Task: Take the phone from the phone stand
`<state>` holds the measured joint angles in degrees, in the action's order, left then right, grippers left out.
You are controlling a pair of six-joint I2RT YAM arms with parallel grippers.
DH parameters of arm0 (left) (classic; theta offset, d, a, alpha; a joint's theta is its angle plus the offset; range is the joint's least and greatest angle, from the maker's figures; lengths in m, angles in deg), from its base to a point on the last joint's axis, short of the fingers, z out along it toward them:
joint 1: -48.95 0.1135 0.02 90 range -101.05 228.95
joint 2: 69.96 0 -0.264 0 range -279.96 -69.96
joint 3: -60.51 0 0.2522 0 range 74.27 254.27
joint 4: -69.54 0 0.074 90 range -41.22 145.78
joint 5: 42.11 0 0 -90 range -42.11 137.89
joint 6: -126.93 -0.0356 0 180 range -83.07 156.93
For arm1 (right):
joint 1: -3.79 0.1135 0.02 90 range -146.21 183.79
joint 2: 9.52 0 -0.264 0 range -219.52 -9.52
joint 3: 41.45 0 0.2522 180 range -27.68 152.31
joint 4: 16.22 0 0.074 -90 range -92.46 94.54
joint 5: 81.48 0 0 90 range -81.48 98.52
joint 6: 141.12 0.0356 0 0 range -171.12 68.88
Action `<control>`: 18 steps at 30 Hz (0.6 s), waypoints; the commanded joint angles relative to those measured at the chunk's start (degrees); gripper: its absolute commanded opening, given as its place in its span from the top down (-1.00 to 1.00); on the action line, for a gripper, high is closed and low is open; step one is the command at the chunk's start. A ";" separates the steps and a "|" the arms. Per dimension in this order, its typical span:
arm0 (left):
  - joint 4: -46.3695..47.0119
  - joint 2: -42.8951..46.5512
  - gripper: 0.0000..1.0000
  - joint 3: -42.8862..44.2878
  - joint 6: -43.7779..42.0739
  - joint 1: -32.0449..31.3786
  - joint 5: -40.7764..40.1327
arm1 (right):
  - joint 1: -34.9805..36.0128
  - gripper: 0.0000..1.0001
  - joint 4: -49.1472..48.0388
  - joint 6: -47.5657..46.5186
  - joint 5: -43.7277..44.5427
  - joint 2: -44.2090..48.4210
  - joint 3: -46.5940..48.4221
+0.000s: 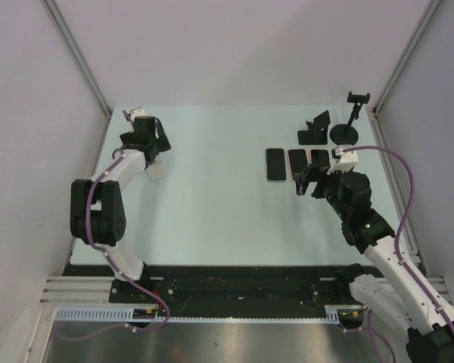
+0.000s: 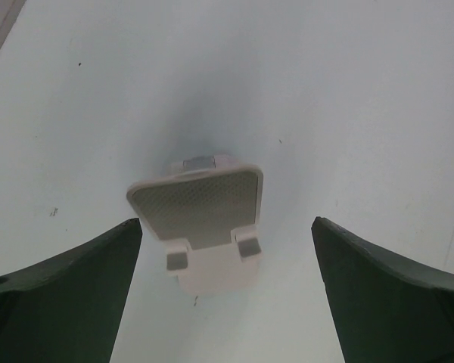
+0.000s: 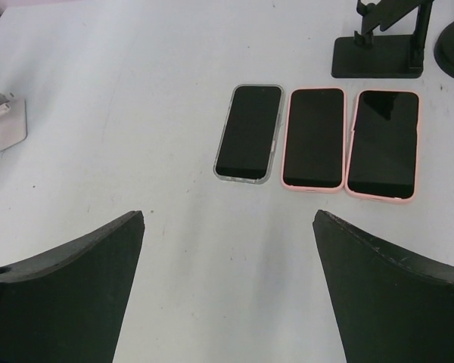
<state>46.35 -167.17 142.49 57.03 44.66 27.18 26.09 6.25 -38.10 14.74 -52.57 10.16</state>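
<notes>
Pale table, grey walls, 3 phones.

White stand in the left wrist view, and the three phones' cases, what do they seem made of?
White stand: probably matte moulded plastic, no shine; its backrest carries a finely dotted pad, perhaps rubber. Left phone in the right wrist view: translucent greyish rim, likely clear soft plastic. Middle phone and right phone: opaque matte pink rims, likely silicone.
</notes>
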 commanded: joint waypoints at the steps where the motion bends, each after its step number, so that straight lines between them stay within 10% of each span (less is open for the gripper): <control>1: 1.61 -4.47 -1.00 4.72 1.26 0.52 -3.54 | -0.16 -0.99 -3.08 -0.27 -1.82 -0.02 -0.14; 18: 1.61 -5.71 -0.95 5.60 0.21 3.59 -2.67 | -0.16 -0.98 -4.14 -0.98 -3.67 -3.45 -0.14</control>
<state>47.20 -174.89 146.30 56.96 48.09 22.99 26.09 5.29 -38.32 11.83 -55.91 9.92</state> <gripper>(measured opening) 0.983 0.994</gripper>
